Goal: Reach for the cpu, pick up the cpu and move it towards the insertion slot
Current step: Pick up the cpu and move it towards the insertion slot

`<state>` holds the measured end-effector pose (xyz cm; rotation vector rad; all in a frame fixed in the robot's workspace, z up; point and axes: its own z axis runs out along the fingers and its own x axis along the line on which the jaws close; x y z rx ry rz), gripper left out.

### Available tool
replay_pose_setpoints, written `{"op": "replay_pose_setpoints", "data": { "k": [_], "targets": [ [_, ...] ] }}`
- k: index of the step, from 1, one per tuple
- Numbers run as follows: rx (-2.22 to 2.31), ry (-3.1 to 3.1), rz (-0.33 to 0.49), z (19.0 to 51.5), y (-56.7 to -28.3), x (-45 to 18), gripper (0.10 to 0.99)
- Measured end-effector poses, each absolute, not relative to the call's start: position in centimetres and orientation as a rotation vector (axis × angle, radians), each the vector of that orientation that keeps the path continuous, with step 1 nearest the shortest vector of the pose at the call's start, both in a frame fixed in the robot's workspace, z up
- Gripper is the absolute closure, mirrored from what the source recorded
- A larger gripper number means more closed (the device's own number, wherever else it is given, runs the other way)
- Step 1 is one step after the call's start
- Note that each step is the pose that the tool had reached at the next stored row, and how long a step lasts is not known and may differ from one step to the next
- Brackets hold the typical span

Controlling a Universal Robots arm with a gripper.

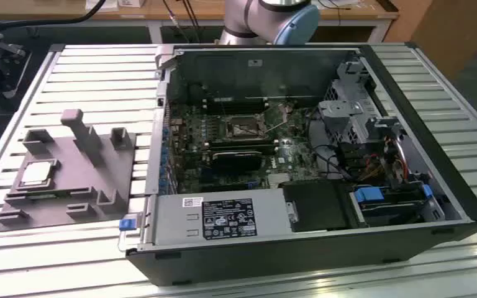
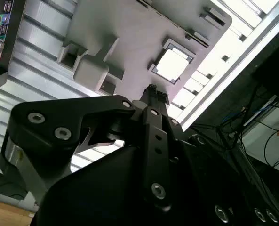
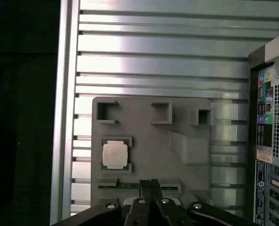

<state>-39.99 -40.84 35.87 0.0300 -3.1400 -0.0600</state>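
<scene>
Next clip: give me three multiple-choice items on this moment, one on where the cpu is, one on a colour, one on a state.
1. Where is the cpu?
A. in a recess of the fixture block, outside the computer case
B. inside that case
C. on top of that case

2. What colour is the fixture block?
A. green
B. orange
C. grey

3. How does the cpu stand?
A. lifted off the block
B. lying flat and unheld, the end effector apart from it
C. propped on edge

Answers:
1 A: the exterior view shows it seated in the block, to that view's left of the case.
2 C: the block is grey in every view.
3 B: in both wrist views the end effector's tip stops short of the chip, which lies flat in its recess.
</scene>
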Motion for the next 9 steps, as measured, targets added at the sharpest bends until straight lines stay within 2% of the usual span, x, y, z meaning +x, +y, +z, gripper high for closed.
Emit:
{"op": "replay_pose_setpoints", "data": {
  "k": [9],
  "targets": [
    [0.030, -3.140, -0.060, 35.87, -40.84, -39.99, 0.980]
  ]
}}
